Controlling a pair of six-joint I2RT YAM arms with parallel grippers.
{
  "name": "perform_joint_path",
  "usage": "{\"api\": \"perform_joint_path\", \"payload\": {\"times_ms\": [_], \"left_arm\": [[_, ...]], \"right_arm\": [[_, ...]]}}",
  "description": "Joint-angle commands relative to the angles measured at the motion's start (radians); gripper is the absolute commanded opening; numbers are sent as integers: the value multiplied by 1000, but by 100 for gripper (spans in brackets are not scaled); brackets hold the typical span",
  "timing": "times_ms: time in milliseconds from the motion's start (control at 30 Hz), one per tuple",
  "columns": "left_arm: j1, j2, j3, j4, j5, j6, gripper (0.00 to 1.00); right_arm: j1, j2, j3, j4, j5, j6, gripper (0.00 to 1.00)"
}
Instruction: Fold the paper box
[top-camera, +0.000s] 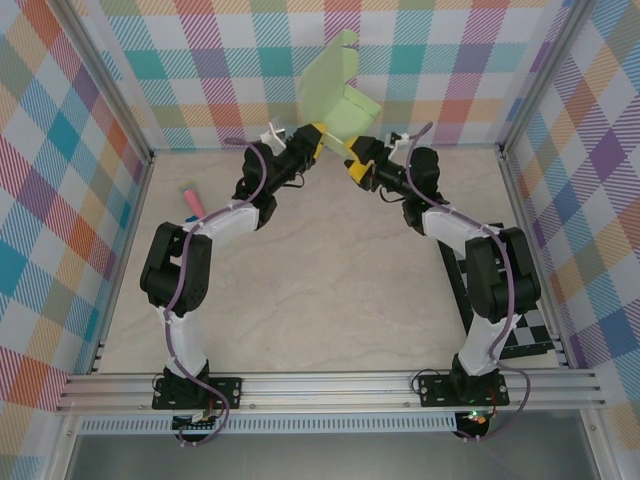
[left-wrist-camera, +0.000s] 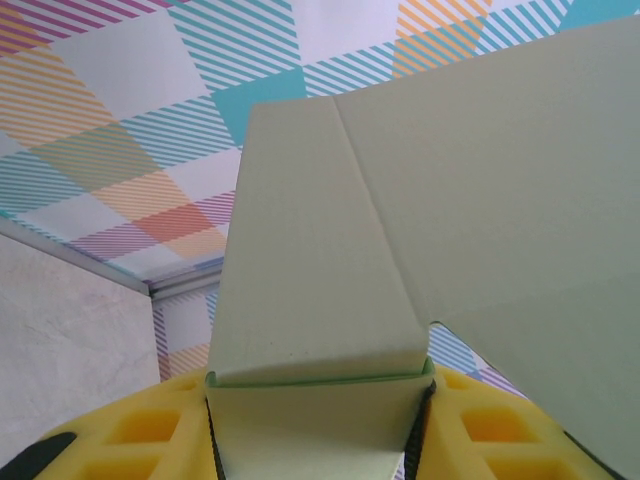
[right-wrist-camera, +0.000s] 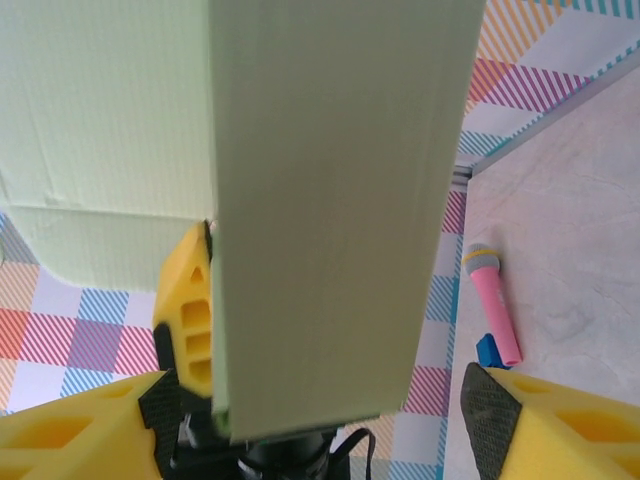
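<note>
Where the table (top-camera: 320, 290) runs toward its far-left corner, a pink stick (top-camera: 192, 200) with a blue end lies flat, near the left arm's forearm. Left gripper (top-camera: 318, 136) is up off the table near the back wall, its yellow fingers (left-wrist-camera: 130, 430) clamped on a narrow lower panel of the paper box (top-camera: 336, 88). The left wrist view has that panel spanning pad to pad, touching both. Paper box is in the air, above and between the two grippers, in front of the checked back wall. It is pale green card, partly folded: one long panel stands up from the left gripper's hold and a wider sheet creases off to its right. Right gripper (right-wrist-camera: 315, 400) sits just right of the left one, jaws wide, with a long panel of the card hanging between them. Gaps seem to show on both sides, so probably no contact, though the near edge is hard to read. Checkered board (top-camera: 520, 335) lies on the table at far right, partly under the right arm.
</note>
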Motion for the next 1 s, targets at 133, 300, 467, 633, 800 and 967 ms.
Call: {"api": "perform_joint_path", "payload": {"times_ms": [133,300,467,633,800,967], "left_arm": [[-29,-29,1,65,15,12,31],[-37,-33,-2,57,11,17,31],[-40,-34,-1,50,-3,-6,31],[-39,-28,1,35,-9,-24,31],[-41,-25,3,34,-9,-32,31],[-40,-28,1,37,-3,-32,31]], "right_arm": [[4,56,141,-5,-53,-18,70],[12,49,170,-83,-54,-71,64],[22,43,159,-86,-29,-94,62],[31,25,150,-82,-13,-126,63],[31,25,138,-76,-9,-129,54],[31,35,132,-41,-15,-110,46]]}}
